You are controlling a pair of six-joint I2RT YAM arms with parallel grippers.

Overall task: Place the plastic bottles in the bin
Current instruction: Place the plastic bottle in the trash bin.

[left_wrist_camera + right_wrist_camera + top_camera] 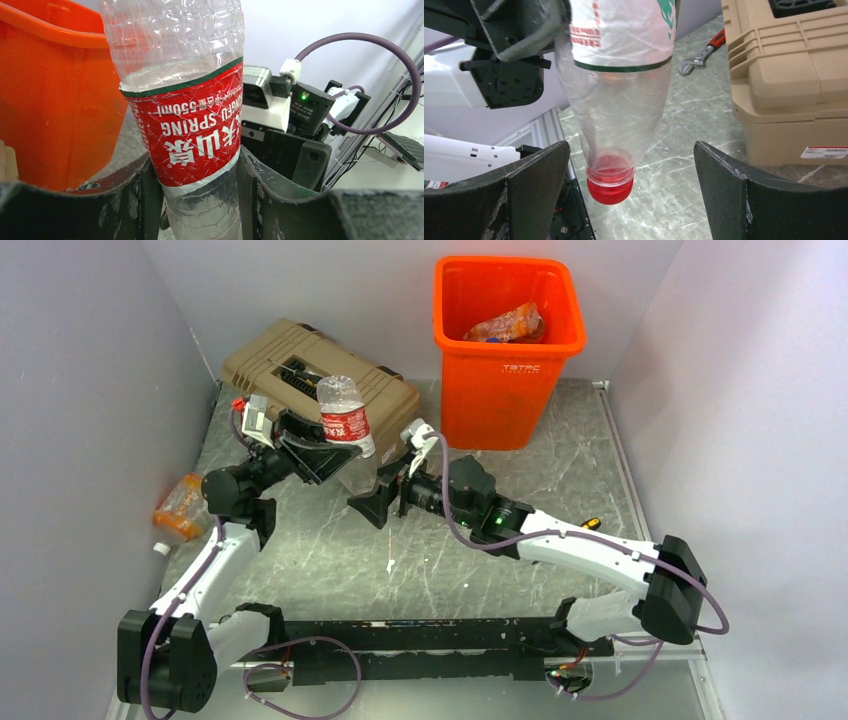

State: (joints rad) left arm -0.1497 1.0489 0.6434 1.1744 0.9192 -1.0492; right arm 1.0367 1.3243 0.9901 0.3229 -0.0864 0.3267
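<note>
As the left pincer grips it, the bottle points cap-down.

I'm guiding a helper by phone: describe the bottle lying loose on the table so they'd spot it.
From the tan toolbox at the back left, follow the left wall toward the near edge. By that wall a crumpled orange bottle lies on the table. Unlike the clear, red-labelled bottle in the left pincer, it is orange and untouched.

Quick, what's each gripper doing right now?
Left gripper: closed on the red-labelled bottle.
Right gripper: open, holding nothing.
</note>
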